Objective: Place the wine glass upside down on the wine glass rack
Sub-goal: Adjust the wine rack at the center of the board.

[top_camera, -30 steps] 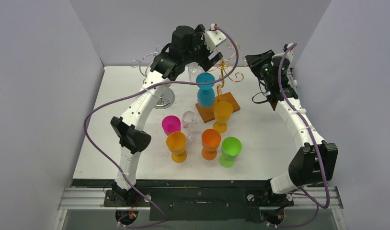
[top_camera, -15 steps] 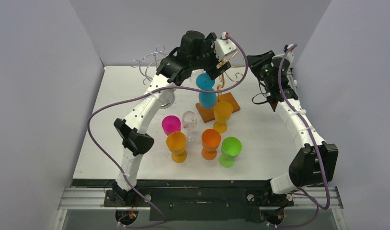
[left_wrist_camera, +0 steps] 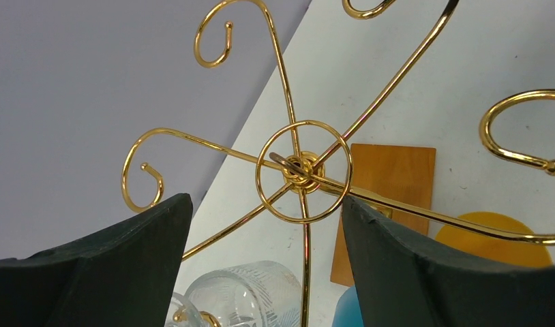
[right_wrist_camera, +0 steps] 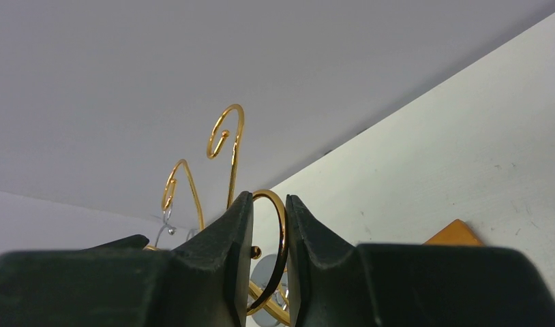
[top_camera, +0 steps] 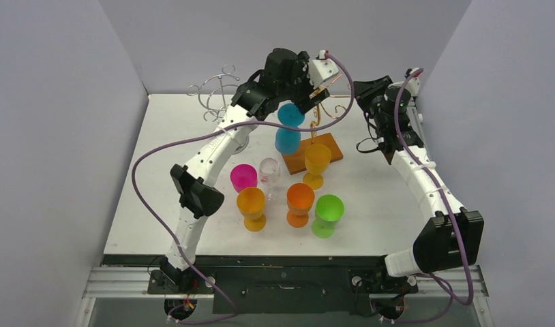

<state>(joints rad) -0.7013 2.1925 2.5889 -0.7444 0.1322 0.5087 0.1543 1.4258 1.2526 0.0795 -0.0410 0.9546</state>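
left claw (left_wrist_camera: 266,201) has swung over, now wide and empty just above the hub of the gold wine glass rack (left_wrist_camera: 303,170). blue wine glass (top_camera: 287,131) hangs inverted just below it, likely released already, so placement looks done. right claw (right_wrist_camera: 268,201) pinches a rack curl narrowly, steadying.

Gold rack (left_wrist_camera: 303,170), brown base (left_wrist_camera: 397,167); blue glass (top_camera: 287,139); clear glass (left_wrist_camera: 244,289), etched lines.
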